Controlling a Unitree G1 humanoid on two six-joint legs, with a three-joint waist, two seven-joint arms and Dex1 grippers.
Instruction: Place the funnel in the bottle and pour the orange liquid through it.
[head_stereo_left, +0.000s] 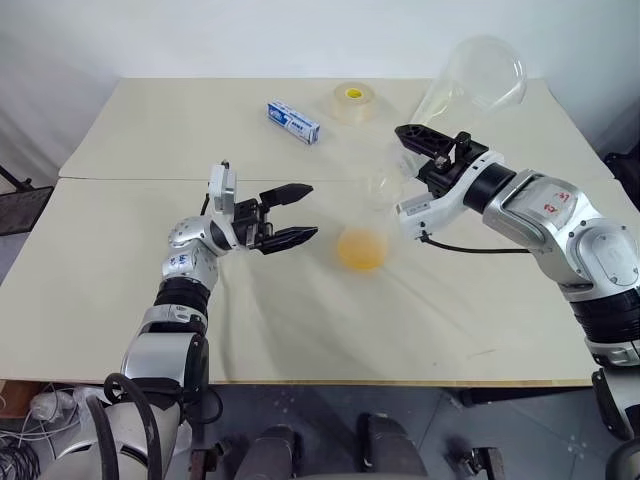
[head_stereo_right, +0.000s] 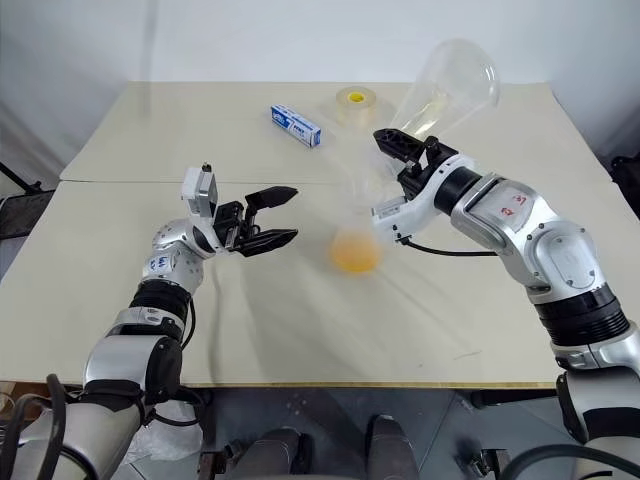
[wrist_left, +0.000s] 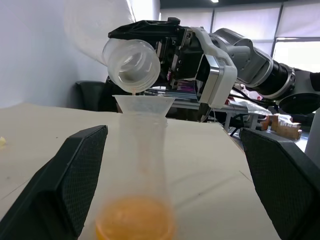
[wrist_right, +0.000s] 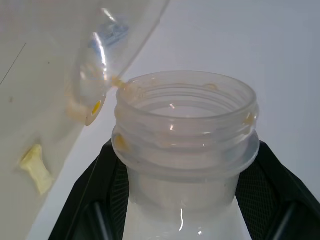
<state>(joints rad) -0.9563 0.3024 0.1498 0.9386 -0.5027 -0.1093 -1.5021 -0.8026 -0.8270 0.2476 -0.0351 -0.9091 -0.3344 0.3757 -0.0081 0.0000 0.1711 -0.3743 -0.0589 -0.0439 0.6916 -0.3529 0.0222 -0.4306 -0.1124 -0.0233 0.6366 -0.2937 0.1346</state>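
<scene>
The bottle (head_stereo_left: 371, 222) stands upright mid-table, translucent, with the orange liquid (head_stereo_left: 361, 250) pooled in its bottom. The clear funnel (wrist_left: 144, 102) sits in its mouth. My right gripper (head_stereo_left: 412, 143) is shut on the threaded neck of a clear container (head_stereo_left: 470, 75). That container is tipped mouth-down just over the funnel, its broad end up in the air. Orange drops cling to its mouth (wrist_right: 185, 100). My left gripper (head_stereo_left: 312, 212) is open, level with the bottle and a short way to its left, touching nothing.
A yellow-cored tape roll (head_stereo_left: 353, 100) and a small blue-and-white box (head_stereo_left: 293, 121) lie at the back of the table (head_stereo_left: 150, 300). A pale yellow scrap (wrist_right: 37, 167) lies on the table.
</scene>
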